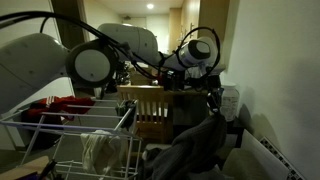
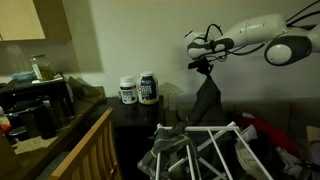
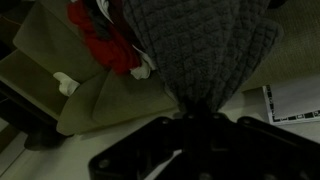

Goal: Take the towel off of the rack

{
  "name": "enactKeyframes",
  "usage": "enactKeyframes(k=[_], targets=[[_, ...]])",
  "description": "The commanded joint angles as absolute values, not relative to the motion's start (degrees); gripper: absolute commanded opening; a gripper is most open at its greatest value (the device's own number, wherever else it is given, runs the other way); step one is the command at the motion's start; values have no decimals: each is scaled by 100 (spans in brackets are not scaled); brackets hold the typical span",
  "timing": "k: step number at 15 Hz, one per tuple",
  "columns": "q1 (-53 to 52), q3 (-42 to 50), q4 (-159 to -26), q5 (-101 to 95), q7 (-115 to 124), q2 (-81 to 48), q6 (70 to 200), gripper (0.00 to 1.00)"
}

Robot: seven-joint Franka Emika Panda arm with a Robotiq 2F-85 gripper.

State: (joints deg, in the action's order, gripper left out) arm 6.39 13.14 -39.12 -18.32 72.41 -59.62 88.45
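Observation:
My gripper (image 2: 205,66) is shut on the top of the dark grey towel (image 2: 207,105) and holds it up in the air. The towel hangs down from the jaws in a long fold; its lower end still trails by the white wire rack (image 2: 222,150). In an exterior view the gripper (image 1: 211,92) is right of the rack (image 1: 70,125) and the towel (image 1: 195,148) bunches below it. In the wrist view the towel (image 3: 200,50) fills the middle and runs into the dark jaws (image 3: 197,112).
A wooden slatted chair (image 1: 150,108) stands behind the rack. A whitish cloth (image 1: 100,150) hangs on the rack, and a red fabric item (image 1: 60,105) lies behind it. Two jars (image 2: 138,90) stand on a dark cabinet. A wooden counter (image 2: 60,150) is nearby.

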Motion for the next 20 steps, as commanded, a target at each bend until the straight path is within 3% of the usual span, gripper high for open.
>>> enactKeyframes(k=[1,16,17,18,20], targets=[[869,1261,-3065,-1784,6531,-6414,8660,1],[863,1264,-3076,-1831,6670,-6579,8799,5],[862,1264,-3076,-1831,6670,-6579,8799,30],[864,1259,-3078,-1823,6671,-6577,8796,31],[861,1258,-3082,-1820,6689,-6574,8799,43]])
